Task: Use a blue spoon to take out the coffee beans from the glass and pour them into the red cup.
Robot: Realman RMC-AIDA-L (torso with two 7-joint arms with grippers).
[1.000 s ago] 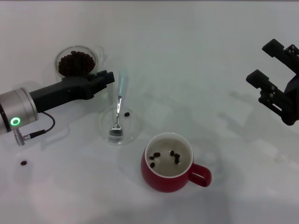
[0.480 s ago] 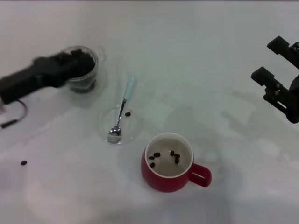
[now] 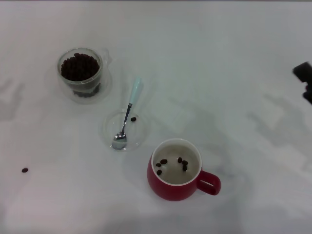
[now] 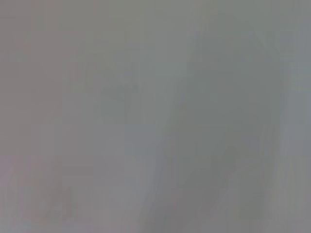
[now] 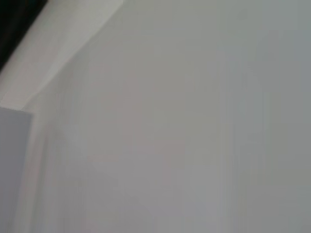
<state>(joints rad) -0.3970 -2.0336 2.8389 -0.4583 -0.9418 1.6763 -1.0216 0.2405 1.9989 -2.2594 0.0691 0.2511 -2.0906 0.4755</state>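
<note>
The blue spoon [image 3: 126, 118] lies with its silver bowl on a flat clear saucer [image 3: 138, 137] at the table's middle, its pale blue handle pointing away. The glass [image 3: 80, 71] stands at the far left, full of coffee beans [image 3: 79, 66]. The red cup [image 3: 177, 170] stands nearer me, with several beans [image 3: 171, 165] on its cream bottom. My left gripper is out of view. Only a dark tip of my right gripper [image 3: 306, 80] shows at the right edge, far from everything. The wrist views show only blank surface.
One loose bean [image 3: 132, 119] lies on the saucer beside the spoon. Another loose bean [image 3: 24, 170] lies on the white table at the near left.
My left arm has pulled back from beside the spoon, past the glass, and left the view. My right gripper has drawn off to the right edge. The spoon stays on the saucer.
</note>
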